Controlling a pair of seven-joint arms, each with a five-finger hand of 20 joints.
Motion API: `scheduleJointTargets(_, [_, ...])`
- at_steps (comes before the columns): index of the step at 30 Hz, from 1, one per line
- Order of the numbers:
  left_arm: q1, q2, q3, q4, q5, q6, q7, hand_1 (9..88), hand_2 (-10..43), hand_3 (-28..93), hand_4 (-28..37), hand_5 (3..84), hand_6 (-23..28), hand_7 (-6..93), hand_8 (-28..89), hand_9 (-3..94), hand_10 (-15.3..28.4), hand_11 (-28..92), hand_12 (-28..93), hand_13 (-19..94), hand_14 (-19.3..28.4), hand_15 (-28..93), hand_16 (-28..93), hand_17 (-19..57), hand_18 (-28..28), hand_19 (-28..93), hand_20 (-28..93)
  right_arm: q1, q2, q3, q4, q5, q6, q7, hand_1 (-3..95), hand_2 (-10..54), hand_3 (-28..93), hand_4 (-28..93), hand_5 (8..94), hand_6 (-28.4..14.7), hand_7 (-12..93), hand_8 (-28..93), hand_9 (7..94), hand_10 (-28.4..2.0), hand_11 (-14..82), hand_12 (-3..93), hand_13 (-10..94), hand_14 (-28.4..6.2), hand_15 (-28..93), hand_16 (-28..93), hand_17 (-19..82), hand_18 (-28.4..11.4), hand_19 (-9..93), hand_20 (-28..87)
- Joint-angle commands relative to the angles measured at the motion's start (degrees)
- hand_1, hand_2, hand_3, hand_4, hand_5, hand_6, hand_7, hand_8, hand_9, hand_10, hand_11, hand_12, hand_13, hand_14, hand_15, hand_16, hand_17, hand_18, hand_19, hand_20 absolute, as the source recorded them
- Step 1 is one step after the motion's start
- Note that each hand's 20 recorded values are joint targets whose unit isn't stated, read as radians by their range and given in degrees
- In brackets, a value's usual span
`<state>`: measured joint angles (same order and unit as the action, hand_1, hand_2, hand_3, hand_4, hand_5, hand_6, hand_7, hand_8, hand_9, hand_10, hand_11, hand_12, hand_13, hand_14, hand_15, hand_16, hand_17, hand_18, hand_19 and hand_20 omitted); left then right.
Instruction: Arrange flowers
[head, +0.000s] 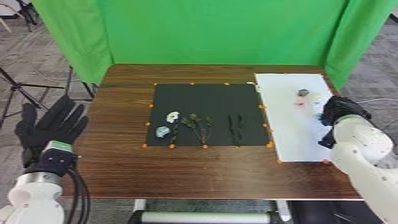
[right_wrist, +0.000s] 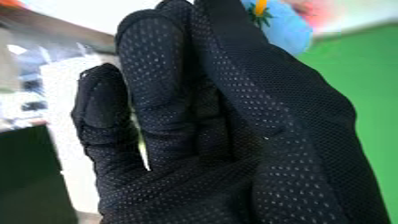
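Light blue artificial flower (head: 318, 115), on the white rectangular board (head: 298, 142) at the worktop's (head: 195, 175) right, lies just left of the loosely extended right hand (head: 341, 107), the nearer one; the next grasp probably turns on this leftward offset. Counted on the black rectangular mat (head: 209, 94): one white bloom (head: 172, 117), one pale blue bloom (head: 163, 131), two slender dark strips (head: 239, 127); overlapping green sprigs (head: 197, 122) defy counting.

White flower (head: 172, 116), pale-blue flower (head: 163, 131), leafy stems (head: 194, 119) — on black mat (head: 204, 100)

Bright light in both views (with pale glare behind, in the wrist view).
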<state>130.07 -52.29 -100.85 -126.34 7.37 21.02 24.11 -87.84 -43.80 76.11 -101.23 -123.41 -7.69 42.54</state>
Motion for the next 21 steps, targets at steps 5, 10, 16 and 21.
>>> scheduleJointTargets(5, [0.3,-0.04,-0.28,0.1,0.39,-0.57,-1.28,23.2,13.1,71,-28.3,40.2,8.1,16.5,-9,30.5,13.6,21,9,20,13.2,33,-10,-5.7,10.8,28,7,13.4,-7.5,-15.9,-6.0,-4.0,13.1,-14.9,64.4,-9.5,70,-28,68.6,-2.5,45,9,79.5,-10.1,22.5,52.2,76,-5.9,48,43,42,-20.2,82,40])
scheduleJointTargets(10, [-1.3,0.01,1.4,0.53,0.19,0.1,-1.69,23.2,13.1,71,-28.3,40.2,8.1,16.5,-9,30.4,13.5,21,9,20,13.2,33,-10,-5.8,10.8,28,7,20.4,-13.6,-23.2,-2.9,-0.5,7.3,-19.6,63.7,-9.5,71,-28,68.5,-2.2,45,8,79.5,-10.0,22.7,52.3,76,-6.1,49,44,41,-20.4,82,40])
scheduleJointTargets(16, [-3.0,0.25,3.52,1.0,-0.27,-0.34,-2.0,23.2,13.2,71,-28.3,40.1,8.1,16.6,-9,30.3,13.5,21,9,20,13.1,33,-10,-5.8,10.8,28,8,25.6,-20.0,-29.7,3.8,-0.3,3.9,-20.8,63.4,-9.5,71,-28,68.7,-1.8,47,7,79.6,-9.9,23.4,52.8,75,-6.3,50,46,41,-20.6,82,41])
scheduleJointTargets(21, [-4.3,0.49,4.38,1.45,-0.4,0.15,-2.27,23.2,13.3,71,-28.3,40.2,8.0,16.6,-9,30.4,13.5,21,9,20,13.1,33,-9,-5.8,10.8,28,8,27.4,-24.4,-31.9,9.0,-0.8,3.9,-19.5,63.3,-9.5,71,-28,68.5,-1.7,47,7,79.4,-9.8,23.6,52.8,75,-6.2,50,45,40,-20.6,83,42])
